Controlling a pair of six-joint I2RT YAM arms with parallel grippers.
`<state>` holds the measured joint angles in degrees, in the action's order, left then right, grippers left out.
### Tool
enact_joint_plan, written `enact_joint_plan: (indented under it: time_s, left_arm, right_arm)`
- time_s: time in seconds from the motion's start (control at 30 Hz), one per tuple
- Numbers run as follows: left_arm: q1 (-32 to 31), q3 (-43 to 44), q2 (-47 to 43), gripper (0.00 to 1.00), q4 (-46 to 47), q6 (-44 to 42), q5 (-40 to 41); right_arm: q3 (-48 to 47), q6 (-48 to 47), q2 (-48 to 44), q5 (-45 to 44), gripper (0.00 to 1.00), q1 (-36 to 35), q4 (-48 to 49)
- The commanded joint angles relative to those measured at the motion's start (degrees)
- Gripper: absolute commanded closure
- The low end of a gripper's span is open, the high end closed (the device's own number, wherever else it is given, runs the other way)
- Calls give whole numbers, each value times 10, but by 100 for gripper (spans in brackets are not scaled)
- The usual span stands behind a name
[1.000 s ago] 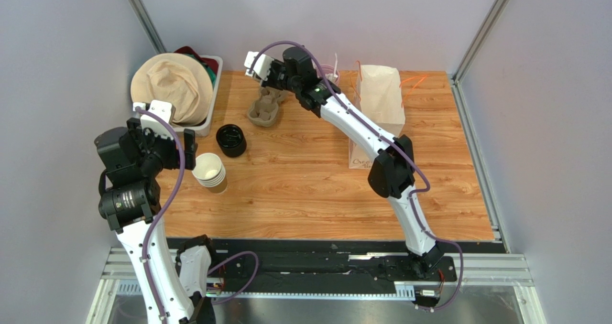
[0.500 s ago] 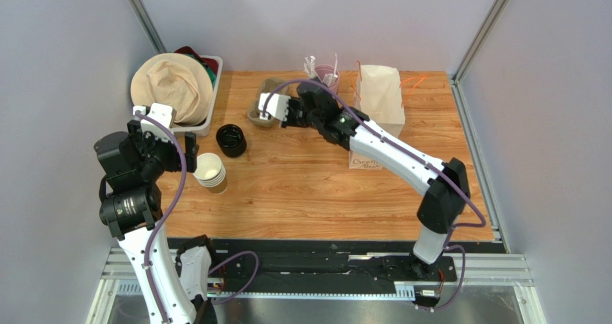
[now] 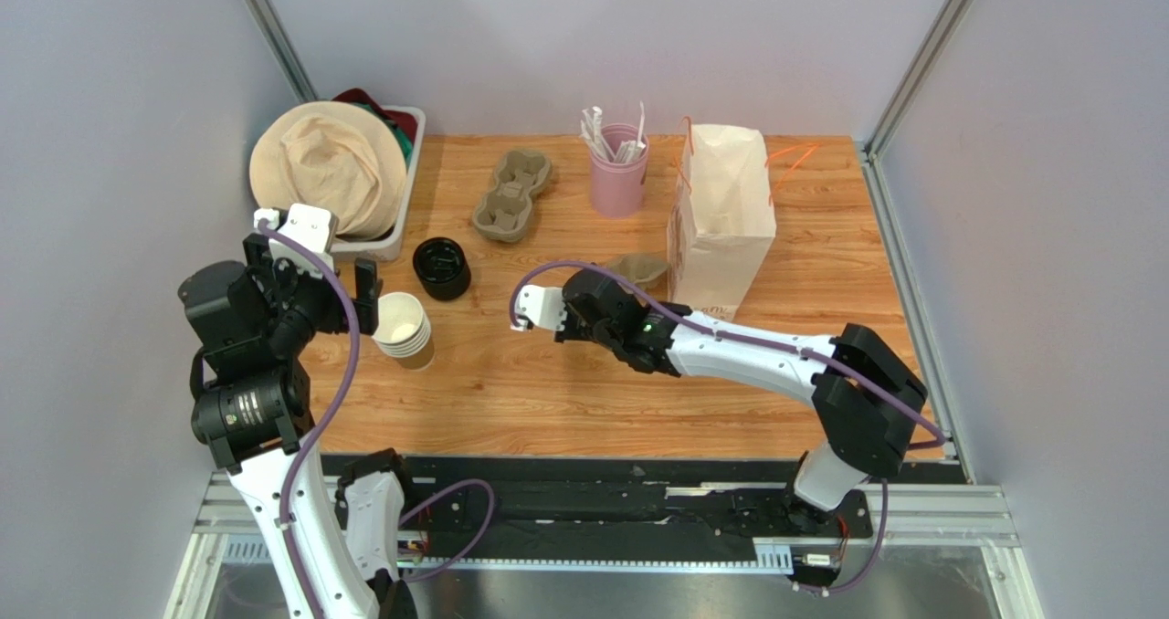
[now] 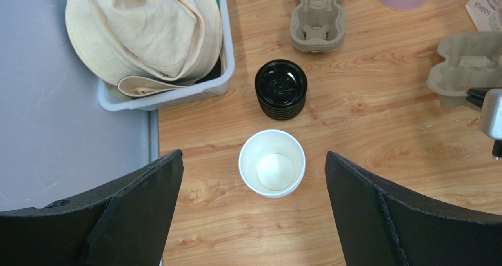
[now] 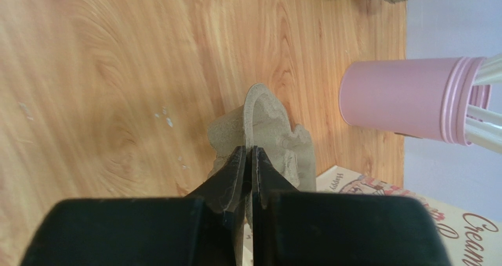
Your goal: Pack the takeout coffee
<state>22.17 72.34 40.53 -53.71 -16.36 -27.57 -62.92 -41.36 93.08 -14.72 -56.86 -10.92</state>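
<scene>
No single brown paper cup shows apart from the nested stack of paper cups [image 3: 399,326], whose white inside shows from above in the left wrist view [image 4: 272,163]. My left gripper [image 3: 310,288] hangs open and empty above that stack [image 4: 253,155]. My right gripper [image 3: 620,293] is shut on the rim of a grey cardboard cup carrier [image 3: 638,269], pinched between its fingers [image 5: 248,153] and held low over the table beside the paper bag [image 3: 721,215]. The carrier also shows in the left wrist view [image 4: 465,66] and the right wrist view [image 5: 277,130]. A stack of black round lids [image 3: 441,266] stands behind the cups.
More cup carriers [image 3: 513,195] lie stacked at the back. A pink cup of white sticks [image 3: 618,167] stands left of the bag. A white bin [image 3: 391,243] holding a beige hat [image 3: 329,167] sits at the back left. Grey walls close in on the table's left, right and back.
My right arm has swung from the carrier stack at the back to the middle of the table, carrying one carrier. The pink cup is now uncovered. My left arm has hardly moved.
</scene>
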Motion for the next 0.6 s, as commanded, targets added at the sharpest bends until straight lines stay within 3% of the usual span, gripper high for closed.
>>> enact_joint_plan:
  time_s: [0.0, 0.07, 0.1, 0.2, 0.37, 0.57]
  left_arm:
    - [4, -7, -12, 1, 18, 5, -4]
    - [4, -10, -13, 1, 18, 4, -4]
    - [4, -10, -14, 1, 17, 3, -2]
    - [4, -10, -14, 1, 17, 2, -1]
    - [5, -11, -12, 1, 16, 2, -6]
    - [4, -17, -12, 1, 15, 3, -14]
  right_arm:
    - [-19, 65, -23, 1, 78, -33, -2]
    - [-39, 85, -25, 28, 63, -42, -48]
    - [-47, 90, -28, 36, 51, -47, -62]
    - [-68, 114, -34, 59, 35, -50, -101]
    - [-120, 145, -42, 78, 27, -26, -142]
    - [-250, 233, 41, 208, 30, 115, -247]
